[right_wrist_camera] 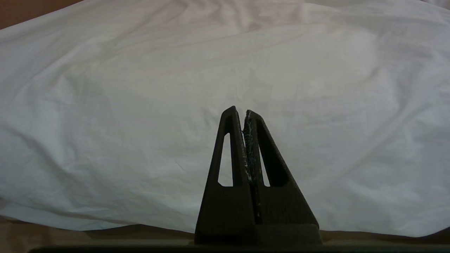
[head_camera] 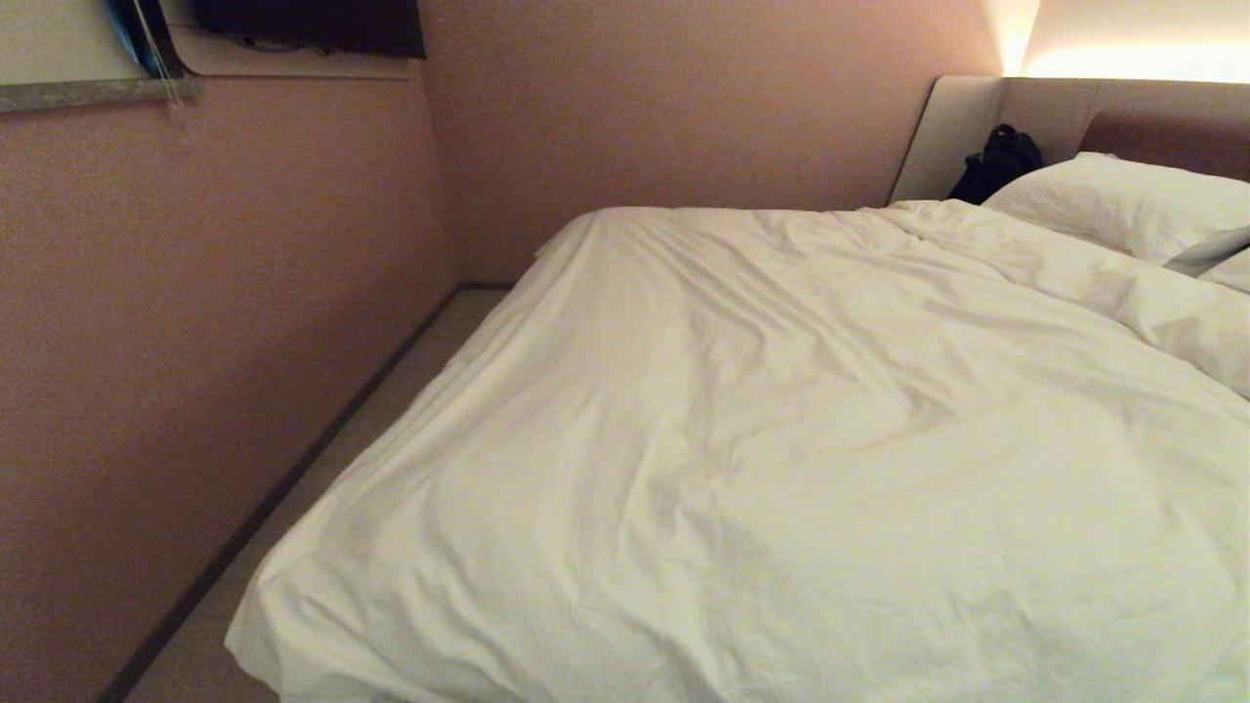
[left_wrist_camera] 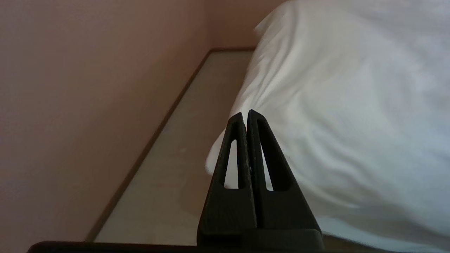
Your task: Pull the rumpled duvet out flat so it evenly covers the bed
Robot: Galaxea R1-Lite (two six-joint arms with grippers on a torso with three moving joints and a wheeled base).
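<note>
- The duvet (head_camera: 781,439) lies spread over the bed (head_camera: 986,117). It reaches from the near end up to the pillow (head_camera: 1123,200) by the headboard, so most of the bed is covered already.
- It is not smooth yet. Soft creases run across the middle, and a thick fold lies just below the pillow. I think that is why the job is not quite done.
- The near corner on my left hangs over the edge, close above the floor (left_wrist_camera: 168,168) strip beside the wall (head_camera: 195,342). It looks a bit bunched there.
- My left claw (left_wrist_camera: 245,114) is closed, with its two fingers pressed together and nothing between them. It points at that left edge of the duvet, just beside the cloth. I cannot tell if the tip touches it.
- I think it is moving there because that side is the one that needs a tug to sit even.
- My right claw (right_wrist_camera: 242,110) is closed too and holds nothing. It faces the wide front of the duvet, which hangs down over the end of the bed.
- Neither claw shows in my head view, so both arms sit low and near me.
- A black bag (head_camera: 996,161) rests in the far corner by the headboard. It is well apart from my claws, so it is not in the way.
</note>
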